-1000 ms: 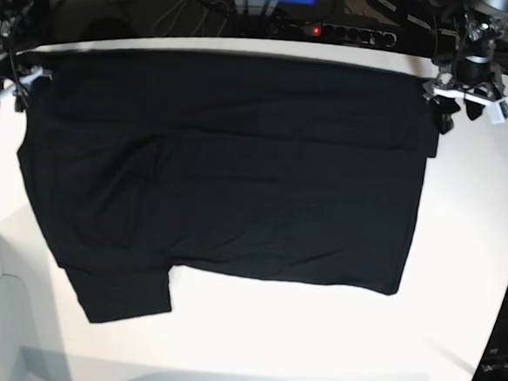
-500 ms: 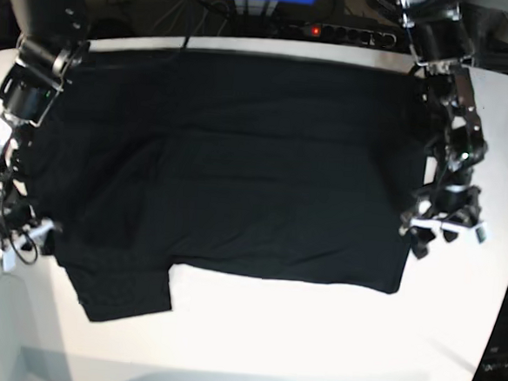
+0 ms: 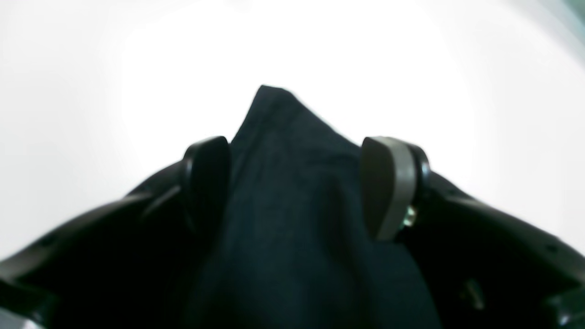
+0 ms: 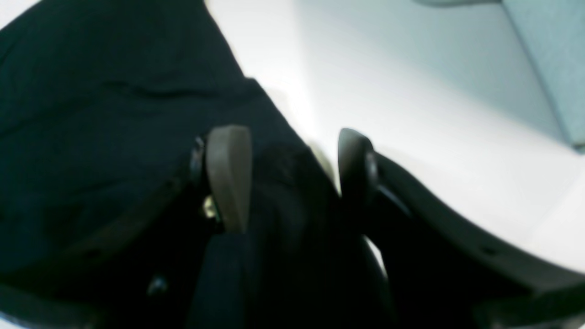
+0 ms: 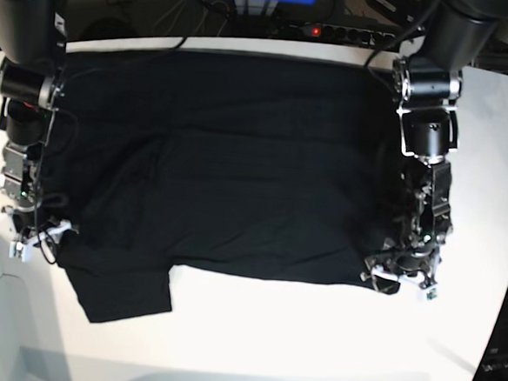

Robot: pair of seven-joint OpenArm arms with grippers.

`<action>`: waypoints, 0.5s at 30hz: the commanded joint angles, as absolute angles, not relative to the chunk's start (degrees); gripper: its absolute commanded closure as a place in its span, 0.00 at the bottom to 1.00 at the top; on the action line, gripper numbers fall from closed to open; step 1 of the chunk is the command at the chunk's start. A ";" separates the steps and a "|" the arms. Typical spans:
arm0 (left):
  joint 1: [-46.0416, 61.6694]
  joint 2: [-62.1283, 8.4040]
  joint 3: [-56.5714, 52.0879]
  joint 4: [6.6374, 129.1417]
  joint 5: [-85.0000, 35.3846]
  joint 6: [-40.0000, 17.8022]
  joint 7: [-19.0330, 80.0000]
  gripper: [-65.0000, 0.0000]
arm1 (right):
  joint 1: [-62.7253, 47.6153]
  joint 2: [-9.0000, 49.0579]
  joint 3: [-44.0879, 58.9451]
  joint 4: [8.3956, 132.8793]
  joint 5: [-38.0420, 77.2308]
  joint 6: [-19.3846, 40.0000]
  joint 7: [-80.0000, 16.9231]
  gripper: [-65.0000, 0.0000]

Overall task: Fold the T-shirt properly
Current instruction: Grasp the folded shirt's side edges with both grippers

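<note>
- The black T-shirt (image 5: 238, 172) lies spread flat on the white table (image 5: 313, 343), one sleeve (image 5: 125, 295) jutting toward the near edge.
- The left gripper (image 3: 297, 183) stands wide open, astride the shirt's near corner (image 3: 274, 98); closing too shallow would likely pinch only one layer, or none.
- The right gripper (image 4: 283, 173) is also spread, cloth edge between its pads (image 4: 228, 173); nothing is gripped yet.
- If one side catches and the other misses, the fold would probably skew.
- The protruding sleeve may drag and bunch.

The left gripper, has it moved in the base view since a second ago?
Yes. The left gripper has come down from the table's far edge to the T-shirt's near corner.
</note>
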State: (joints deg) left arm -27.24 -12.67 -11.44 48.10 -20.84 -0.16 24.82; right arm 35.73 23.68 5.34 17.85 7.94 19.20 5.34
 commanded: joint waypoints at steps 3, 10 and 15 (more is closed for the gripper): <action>-30.55 -13.14 -9.98 44.18 -19.74 -0.31 20.09 0.34 | 37.14 23.69 5.41 16.92 8.40 18.95 8.13 0.52; -30.73 -13.14 -2.15 35.38 -19.56 0.04 9.71 0.34 | 35.91 22.99 5.32 16.66 8.40 18.95 8.40 0.53; -30.73 -13.14 -1.54 31.96 -19.56 -0.22 9.54 0.35 | 35.91 22.46 5.32 16.66 8.40 18.95 8.13 0.53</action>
